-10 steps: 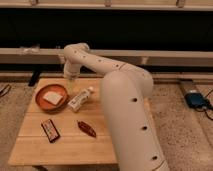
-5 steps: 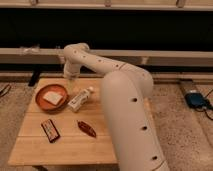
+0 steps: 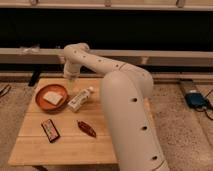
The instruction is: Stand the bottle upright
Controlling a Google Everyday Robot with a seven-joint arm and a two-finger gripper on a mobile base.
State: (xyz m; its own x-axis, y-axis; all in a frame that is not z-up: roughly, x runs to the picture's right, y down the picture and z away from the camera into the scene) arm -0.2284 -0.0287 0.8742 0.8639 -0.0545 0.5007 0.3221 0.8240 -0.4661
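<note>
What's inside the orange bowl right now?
A pale, flat piece lies in the orange bowl; whatever is under it is covered. The gripper hangs open above the table behind the bowl, apart from the bottle lying on its side.

On my feed I've got a wooden table (image 3: pixel 65 147) w/ an orange bowl (image 3: pixel 40 101) at left, smth pale inside. Dark snack bar (image 3: pixel 50 130) & red wrapper (image 3: pixel 86 128) sit nearer the front, apart. Blue box (image 3: pixel 196 99) on the floor at right.
</note>
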